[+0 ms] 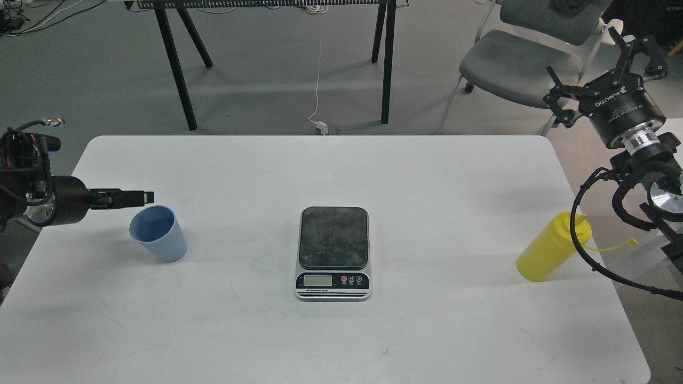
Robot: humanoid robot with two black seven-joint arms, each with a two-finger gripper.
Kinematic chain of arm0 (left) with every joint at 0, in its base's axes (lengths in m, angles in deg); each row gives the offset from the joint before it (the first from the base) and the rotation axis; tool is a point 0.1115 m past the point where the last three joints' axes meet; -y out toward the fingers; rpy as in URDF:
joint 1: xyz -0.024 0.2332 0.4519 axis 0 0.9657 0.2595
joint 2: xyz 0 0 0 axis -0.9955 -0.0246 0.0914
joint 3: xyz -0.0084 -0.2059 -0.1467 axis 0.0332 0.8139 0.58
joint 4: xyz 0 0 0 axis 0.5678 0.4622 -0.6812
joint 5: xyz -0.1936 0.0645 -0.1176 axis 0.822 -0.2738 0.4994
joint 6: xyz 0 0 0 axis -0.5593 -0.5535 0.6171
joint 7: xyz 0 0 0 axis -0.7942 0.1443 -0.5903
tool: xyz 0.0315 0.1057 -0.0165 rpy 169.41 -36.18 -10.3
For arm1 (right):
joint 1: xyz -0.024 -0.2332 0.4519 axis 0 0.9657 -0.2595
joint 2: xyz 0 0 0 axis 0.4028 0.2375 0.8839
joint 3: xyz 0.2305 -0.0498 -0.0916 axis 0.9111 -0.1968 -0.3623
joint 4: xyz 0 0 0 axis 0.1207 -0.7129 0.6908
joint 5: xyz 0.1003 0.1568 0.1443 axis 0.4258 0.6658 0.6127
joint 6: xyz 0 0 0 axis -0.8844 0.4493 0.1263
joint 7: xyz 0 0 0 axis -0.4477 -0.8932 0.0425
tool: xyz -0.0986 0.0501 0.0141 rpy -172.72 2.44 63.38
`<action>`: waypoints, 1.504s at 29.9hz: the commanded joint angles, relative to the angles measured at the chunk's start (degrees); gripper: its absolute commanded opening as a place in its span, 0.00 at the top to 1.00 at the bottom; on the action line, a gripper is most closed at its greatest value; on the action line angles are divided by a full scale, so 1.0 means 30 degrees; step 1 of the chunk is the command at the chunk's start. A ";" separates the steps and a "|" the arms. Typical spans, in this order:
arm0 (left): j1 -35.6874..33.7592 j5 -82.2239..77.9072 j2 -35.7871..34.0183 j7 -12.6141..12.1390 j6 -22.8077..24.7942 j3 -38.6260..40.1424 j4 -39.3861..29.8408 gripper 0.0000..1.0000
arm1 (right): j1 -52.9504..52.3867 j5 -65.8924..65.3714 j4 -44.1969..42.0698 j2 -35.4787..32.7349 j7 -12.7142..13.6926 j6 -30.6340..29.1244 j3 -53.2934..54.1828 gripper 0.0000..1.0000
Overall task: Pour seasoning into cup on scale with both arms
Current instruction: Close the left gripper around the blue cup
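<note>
The light-blue ribbed cup (158, 234) stands on the white table (427, 176) at the left. The scale (333, 250) lies at the table's middle with its dark platform bare. The yellow squeeze bottle (552, 248) stands near the right edge, its cap strap hanging off to the right. My left gripper (143, 198) comes in from the left, seen edge-on as a thin bar, its tip just above the cup's far left rim. My right gripper (587, 58) is up at the far right, off the table, open wide and empty, well above the bottle.
A grey chair (512, 58) stands behind the table's right corner. Black trestle legs (176, 64) and a hanging white cable (318, 69) are on the floor behind. My right arm's cable loop (579, 234) crosses in front of the bottle's top.
</note>
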 commanded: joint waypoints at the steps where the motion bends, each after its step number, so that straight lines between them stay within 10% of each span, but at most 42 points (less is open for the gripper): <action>1: 0.0171 -0.0041 -0.0088 -0.0001 -0.0041 0.0003 0.0052 0.00 | -0.0001 0.0001 0.0002 -0.0004 -0.0024 0.0000 -0.0001 0.00; 33: 0.1696 0.0311 0.0849 -0.0001 -0.1885 -0.1315 0.0257 0.01 | -0.0030 0.0001 0.0031 -0.0034 0.0004 0.0000 -0.0030 0.00; 45: 0.1666 -0.0041 0.0732 -0.0001 -0.2649 -0.2164 0.0609 0.87 | -0.0030 0.0001 0.0119 -0.0034 0.0005 0.0000 -0.0030 0.00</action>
